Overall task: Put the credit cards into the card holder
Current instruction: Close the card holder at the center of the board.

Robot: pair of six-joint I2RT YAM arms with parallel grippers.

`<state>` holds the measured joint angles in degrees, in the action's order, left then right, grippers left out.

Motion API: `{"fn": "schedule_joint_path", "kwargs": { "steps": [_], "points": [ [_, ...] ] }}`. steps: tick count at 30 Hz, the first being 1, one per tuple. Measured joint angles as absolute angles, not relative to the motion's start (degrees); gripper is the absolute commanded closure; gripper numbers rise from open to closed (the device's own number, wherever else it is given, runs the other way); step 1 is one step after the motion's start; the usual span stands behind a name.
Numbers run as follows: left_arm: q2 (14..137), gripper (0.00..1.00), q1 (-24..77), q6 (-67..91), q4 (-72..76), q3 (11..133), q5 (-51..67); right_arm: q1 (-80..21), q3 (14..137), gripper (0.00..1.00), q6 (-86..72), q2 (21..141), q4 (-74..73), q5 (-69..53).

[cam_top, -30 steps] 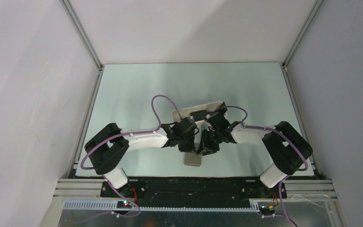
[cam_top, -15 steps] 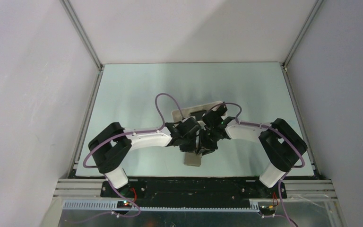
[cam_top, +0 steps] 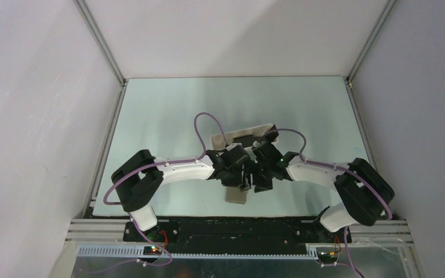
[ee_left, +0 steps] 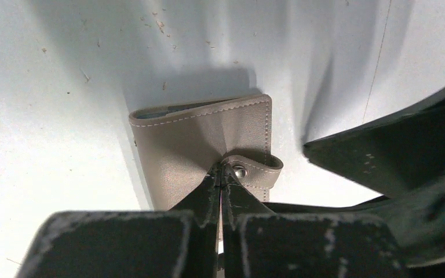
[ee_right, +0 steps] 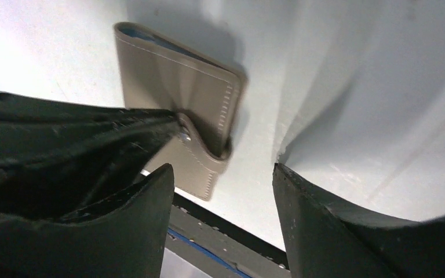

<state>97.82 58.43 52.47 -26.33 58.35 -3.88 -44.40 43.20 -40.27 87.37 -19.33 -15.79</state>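
The card holder [ee_left: 203,136] is a grey-brown folded wallet lying on the table near its front edge; it also shows in the top view [cam_top: 238,196] and the right wrist view [ee_right: 174,75]. Its closing tab [ee_left: 259,167] curls up in a loop with a metal snap. My left gripper [ee_left: 221,171] is shut, its tips pinching the tab's end beside the snap. My right gripper [ee_right: 221,169] is open and empty, hovering just right of the wallet, close to the left fingers [ee_right: 92,139]. No credit card shows clearly; the arms hide most of the tray.
A long white tray [cam_top: 225,139] lies just behind both grippers in the top view. The table's front edge [ee_right: 237,229], a black strip, runs right below the wallet. Both wrists crowd together over the wallet.
My right gripper has barely moved, while its elbow swung out right. My left gripper has turned slightly and stays shut at the wallet.
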Motion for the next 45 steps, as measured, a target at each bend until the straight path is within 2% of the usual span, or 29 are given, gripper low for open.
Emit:
{"fn": "schedule_joint_path", "kwargs": {
  "steps": [4,9,11,18,25,32,38,42,45],
  "points": [
    [97.8,1.00,58.6,52.5,-26.3,58.3,-4.0,-41.6,38.0,0.29,-40.6,81.2,-18.1,-15.6],
    [97.6,1.00,58.6,52.5,-26.3,58.3,-4.1,-38.0,33.6,0.38,-41.8,77.0,-16.6,-16.8],
    [97.6,1.00,58.6,52.5,-26.3,58.3,-4.0,-36.9,32.8,0.39,-42.2,77.0,-15.6,-18.0],
    [96.5,1.00,58.7,52.4,-27.7,57.8,-3.7,-36.1,32.6,0.38,-44.0,80.4,-9.8,-23.5],
    [96.1,1.00,58.8,52.5,-28.3,57.4,-3.6,-36.3,32.6,0.42,-45.5,83.4,-5.0,-26.5],
    [96.1,1.00,58.8,52.4,-28.4,57.4,-3.3,-36.8,33.0,0.55,-45.7,86.6,-2.0,-28.3],
    [95.5,1.00,58.7,52.4,-28.8,57.4,-3.3,-37.7,34.2,0.60,-45.8,89.1,-0.9,-29.0],
    [94.0,0.93,58.1,52.4,-28.7,56.8,-3.0,-38.1,34.8,0.61,-45.9,90.0,-0.5,-29.3],
    [91.8,0.84,57.3,52.5,-27.8,55.1,-2.4,-38.2,35.0,0.61,-45.9,90.3,-0.3,-29.5]
  ]
}}
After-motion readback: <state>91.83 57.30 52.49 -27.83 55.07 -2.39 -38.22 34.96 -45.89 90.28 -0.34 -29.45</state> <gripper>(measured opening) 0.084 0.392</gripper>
